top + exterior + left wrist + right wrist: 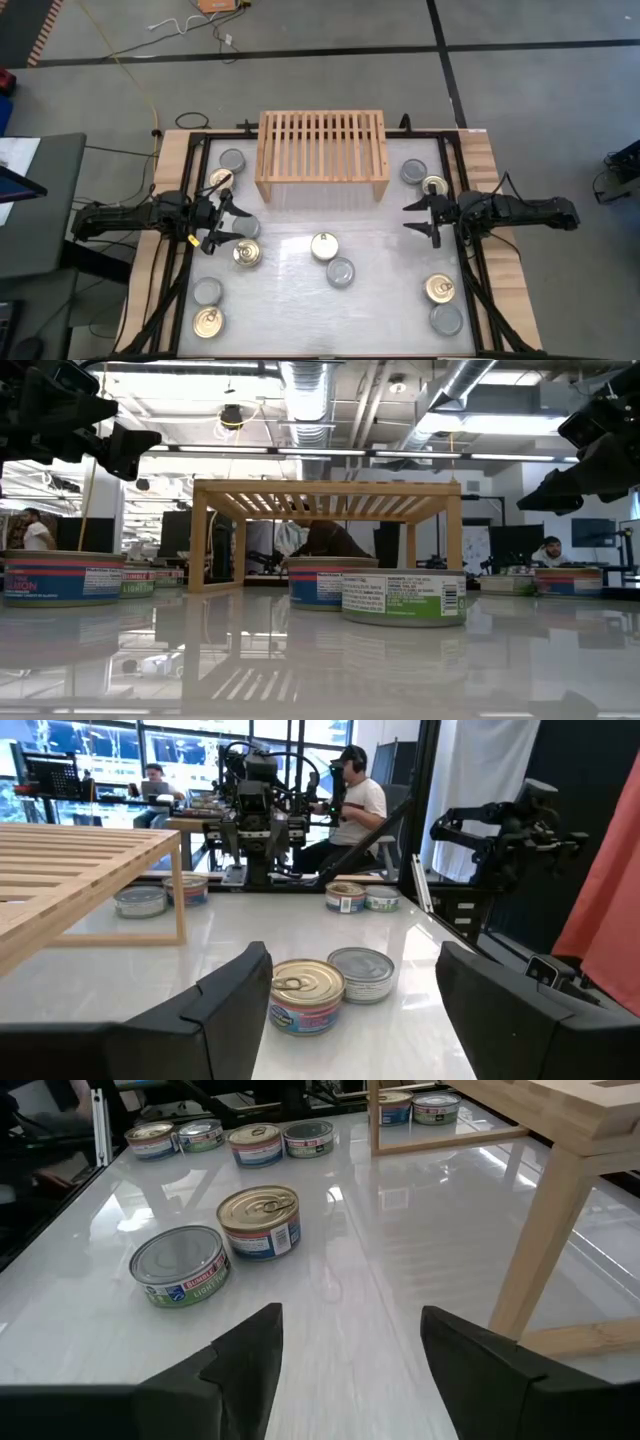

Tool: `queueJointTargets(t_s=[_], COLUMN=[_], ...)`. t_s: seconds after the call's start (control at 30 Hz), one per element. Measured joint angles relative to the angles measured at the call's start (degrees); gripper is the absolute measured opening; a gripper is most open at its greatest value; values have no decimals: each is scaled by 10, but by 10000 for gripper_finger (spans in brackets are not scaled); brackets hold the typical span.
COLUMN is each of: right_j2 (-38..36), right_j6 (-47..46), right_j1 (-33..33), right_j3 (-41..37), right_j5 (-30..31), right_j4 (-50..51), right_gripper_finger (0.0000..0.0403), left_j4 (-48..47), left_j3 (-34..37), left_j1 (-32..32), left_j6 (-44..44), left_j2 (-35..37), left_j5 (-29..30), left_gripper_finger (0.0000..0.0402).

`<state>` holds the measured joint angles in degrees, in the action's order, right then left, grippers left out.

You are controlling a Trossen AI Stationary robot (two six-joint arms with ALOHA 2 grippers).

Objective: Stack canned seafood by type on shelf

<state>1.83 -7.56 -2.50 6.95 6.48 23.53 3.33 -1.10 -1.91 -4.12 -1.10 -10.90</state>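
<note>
The light-wood shelf (322,150) stands at the table's far middle with nothing on its slatted top. Canned seafood lies scattered on the white table. A gold-topped can (323,246) and a silver-topped can (340,271) sit side by side in the middle, and they also show as the gold can (305,995) and the silver can (362,973). My left gripper (228,215) hovers open at the left, pointing toward them. My right gripper (420,217) hovers open at the right, facing the same pair, the gold can (260,1222) and the silver can (182,1265). Both grippers hold nothing.
More cans rest on their bases: two silver cans (232,160) and two gold cans (221,180) (247,253) near the left gripper, two cans (207,322) at the near left, two cans (434,186) at the far right, and two cans (439,289) at the near right. People sit in the room behind the table.
</note>
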Motion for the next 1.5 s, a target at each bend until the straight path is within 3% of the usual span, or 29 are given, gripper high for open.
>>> queueJointTargets(t_s=[1.5], right_j2=[0], right_j6=[0], right_j1=[0], right_j3=[0], right_j5=[0], right_j4=[0], right_gripper_finger=[266], left_j4=[1], left_j3=[0], left_j1=[0], left_j6=[0], left_j2=[0], left_j5=[8], left_gripper_finger=[271])
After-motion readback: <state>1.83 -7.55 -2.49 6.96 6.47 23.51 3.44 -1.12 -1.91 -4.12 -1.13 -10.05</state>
